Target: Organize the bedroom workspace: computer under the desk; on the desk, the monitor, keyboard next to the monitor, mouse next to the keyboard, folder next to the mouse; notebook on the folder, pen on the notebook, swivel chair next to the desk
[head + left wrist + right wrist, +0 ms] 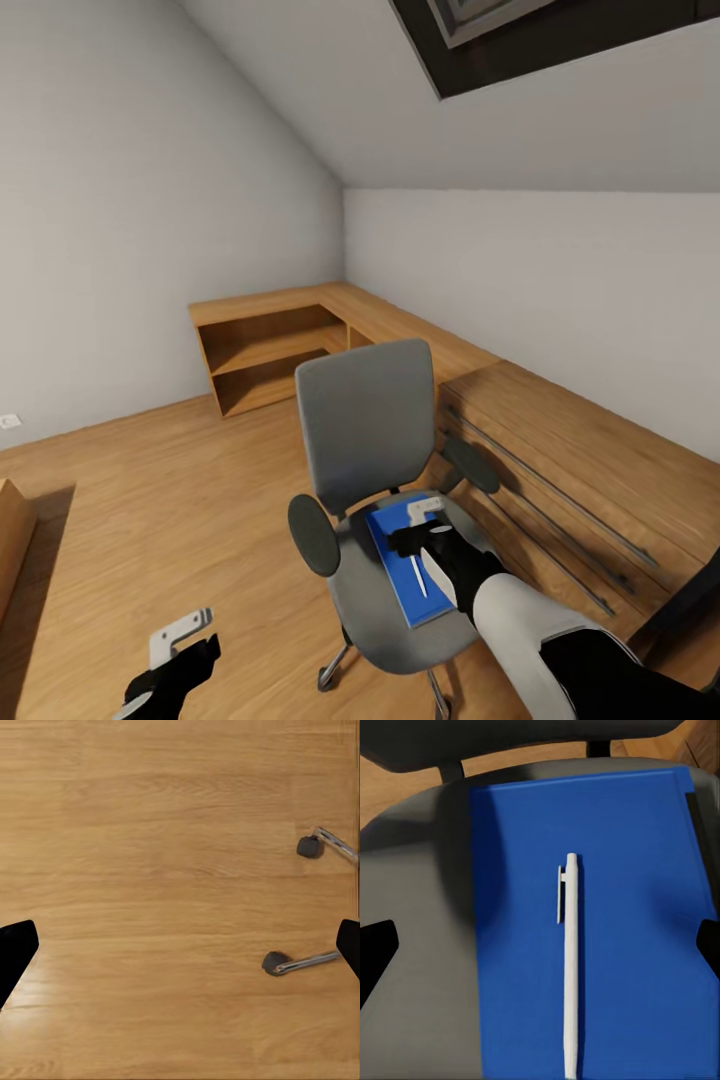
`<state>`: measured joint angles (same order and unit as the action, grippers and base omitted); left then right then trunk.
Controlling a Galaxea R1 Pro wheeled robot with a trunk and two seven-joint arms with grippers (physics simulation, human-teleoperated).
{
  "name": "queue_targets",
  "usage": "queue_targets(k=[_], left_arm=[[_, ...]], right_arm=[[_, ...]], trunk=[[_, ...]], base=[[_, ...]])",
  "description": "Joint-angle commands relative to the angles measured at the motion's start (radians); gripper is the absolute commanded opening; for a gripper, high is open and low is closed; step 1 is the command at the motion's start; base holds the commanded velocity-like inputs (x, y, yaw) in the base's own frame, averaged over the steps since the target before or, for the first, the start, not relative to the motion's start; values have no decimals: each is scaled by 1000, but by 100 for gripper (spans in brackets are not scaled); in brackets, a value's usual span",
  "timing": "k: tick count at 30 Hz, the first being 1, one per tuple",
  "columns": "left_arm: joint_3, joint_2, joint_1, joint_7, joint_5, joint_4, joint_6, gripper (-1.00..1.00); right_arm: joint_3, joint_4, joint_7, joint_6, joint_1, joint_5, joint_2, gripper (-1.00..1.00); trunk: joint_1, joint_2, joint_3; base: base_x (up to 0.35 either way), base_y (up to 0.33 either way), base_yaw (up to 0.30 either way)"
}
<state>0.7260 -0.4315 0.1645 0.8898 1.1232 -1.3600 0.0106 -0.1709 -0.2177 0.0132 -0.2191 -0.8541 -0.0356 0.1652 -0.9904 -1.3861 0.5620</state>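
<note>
Folder point(592, 937), bright blue and flat, lies on the padded seat of the swivel chair point(370, 430), directly beneath the right gripper point(428, 512). Pen point(571, 964), a thin white stick with a clip near one end, rests lengthwise on the folder's upper face, roughly along its middle and between the lines of the two fingers. In the right wrist view the dark fingertips point(375, 952) appear at opposite edges of the picture, spread wide to either side of the folder and closed on nothing; from these views it cannot be told whether they touch the folder or hang just above it. The chair's grey backrest rises just beyond the right gripper, with one dark armrest to each side of it. Beyond the chair, a light wood drawer chest point(560, 460) runs along the wall, continuing into an open wooden shelf unit point(270, 355) at the room's corner.

Left gripper point(175, 645) hangs low over the wooden floor point(165, 885), on the near left side of the chair and well apart from the folder. Its fingers likewise sit at opposite edges of the left wrist view, wide apart and empty. Two chrome legs of the chair base, each ending in a dark caster point(276, 962), reach into that view beside one fingertip.
</note>
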Motion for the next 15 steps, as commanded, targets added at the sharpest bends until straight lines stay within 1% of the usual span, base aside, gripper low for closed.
queue_targets(k=[1,2,4,5,6,8,9,11,15], left_arm=[[21,-21,1,3,5,-24,0,100],[42,-44,1,1,6,-50,-1,100],[65,-67,1,-1,9,-77,-3,100],[88,-88,1,-2,15,-100,-10,100],[115,-111,1,-4,35,-124,-25,100],[126,-120,1,-4,51,-133,-34,100],[133,-126,2,-4,67,-138,-40,100],[142,-133,1,-8,88,-144,-48,100],[147,-135,2,-9,96,-146,-52,100]], right_arm=[[-3,-1,17,-7,0,-3,-1,100],[-2,-1,35,-7,0,-3,-2,100],[-2,-1,51,-8,0,-2,-2,100],[-1,-2,64,-8,0,-2,-2,100],[-1,-2,75,-7,0,-2,-2,100],[-1,-2,79,-7,0,-1,-3,100],[-1,-2,82,-7,0,-1,-3,100],[-1,-2,85,-7,0,-1,-2,100],[-1,-2,86,-8,0,-1,-1,100]], trunk=[[-4,-8,4],[-8,-15,7],[-15,-29,14],[-19,-36,17],[-23,-43,20],[-31,-57,26],[-35,-64,29],[-42,-78,36],[-58,-106,48]], base=[[0,0,0],[0,0,0],[0,0,0],[0,0,0],[0,0,0],[0,0,0],[0,0,0],[0,0,0],[0,0,0]])
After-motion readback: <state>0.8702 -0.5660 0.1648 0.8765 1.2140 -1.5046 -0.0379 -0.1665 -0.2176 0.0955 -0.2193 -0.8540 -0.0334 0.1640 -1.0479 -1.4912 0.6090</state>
